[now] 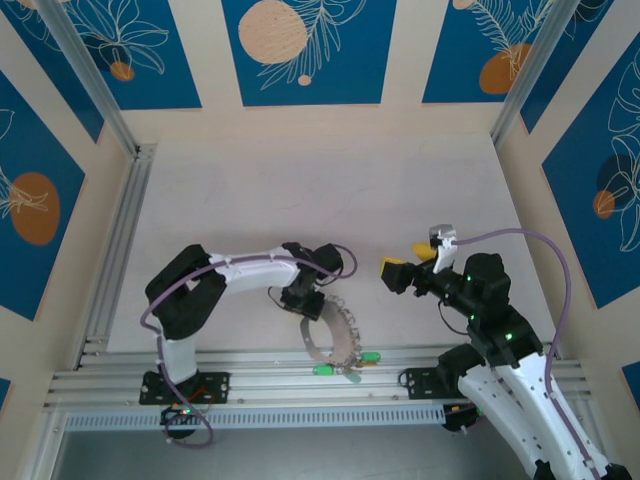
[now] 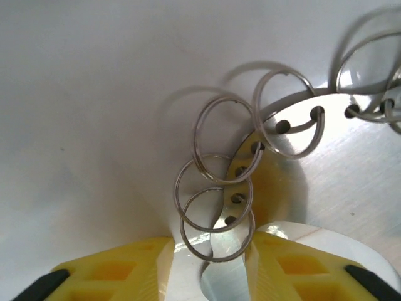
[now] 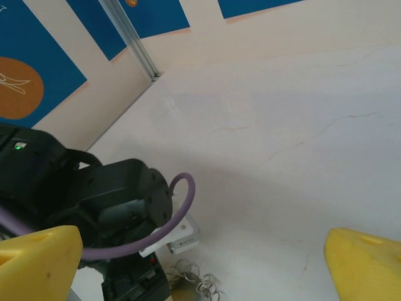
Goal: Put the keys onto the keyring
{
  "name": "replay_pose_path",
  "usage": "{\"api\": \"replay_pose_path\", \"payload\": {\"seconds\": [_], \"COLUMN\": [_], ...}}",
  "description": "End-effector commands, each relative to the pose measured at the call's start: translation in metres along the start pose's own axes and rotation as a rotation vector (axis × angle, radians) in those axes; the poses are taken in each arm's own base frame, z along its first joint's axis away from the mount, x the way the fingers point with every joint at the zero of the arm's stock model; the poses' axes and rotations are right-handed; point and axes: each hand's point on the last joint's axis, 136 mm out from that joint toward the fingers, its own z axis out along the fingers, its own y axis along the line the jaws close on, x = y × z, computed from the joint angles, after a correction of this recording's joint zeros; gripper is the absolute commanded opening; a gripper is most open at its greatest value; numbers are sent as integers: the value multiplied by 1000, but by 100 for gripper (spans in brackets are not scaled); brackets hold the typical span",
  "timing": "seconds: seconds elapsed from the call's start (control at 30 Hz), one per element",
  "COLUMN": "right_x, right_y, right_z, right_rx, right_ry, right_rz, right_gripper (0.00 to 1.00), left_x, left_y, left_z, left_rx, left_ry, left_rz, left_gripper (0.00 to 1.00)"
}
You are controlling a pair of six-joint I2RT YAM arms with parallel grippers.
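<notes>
A: Keyring [image 1: 330,338] at near table edge, green-tagged keys [image 1: 322,369] on it. L gripper [image 2: 210,251] narrow round its end, grip unclear; R gripper [image 1: 405,268] wide, empty.
B: Risk: we pinch small rings [image 2: 216,207] only, so band slips.

A pale marbled table [image 1: 300,190] is stretching toward 12 o'clock. Blue wall panels [image 1: 305,50] with orange circles are standing around it. Aluminium rails [image 1: 270,385] are running along its 6 o'clock edge, and another rail [image 1: 115,250] is lying at 9 o'clock.
</notes>
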Motion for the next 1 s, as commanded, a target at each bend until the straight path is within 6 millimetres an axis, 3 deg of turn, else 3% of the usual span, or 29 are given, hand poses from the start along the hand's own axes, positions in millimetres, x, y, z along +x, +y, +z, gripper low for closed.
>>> {"api": "replay_pose_path", "payload": {"seconds": [0.0,0.77,0.97], "right_x": [-1,14,14], "right_y": [4,-6,-18], "right_z": [-5,2,6], "right_rx": [-10,13,69], "right_ry": [7,39,36], "right_rz": [-9,64,77], "right_gripper": [99,99,99], "left_x": [-47,-138,-149], "left_y": [54,98,99], "left_z": [10,-18,-27], "left_rx": [-199,-217,-226], "left_ry": [-107,-249,-278], "left_rz": [-8,-39,-25], "left_gripper": [32,26,26]}}
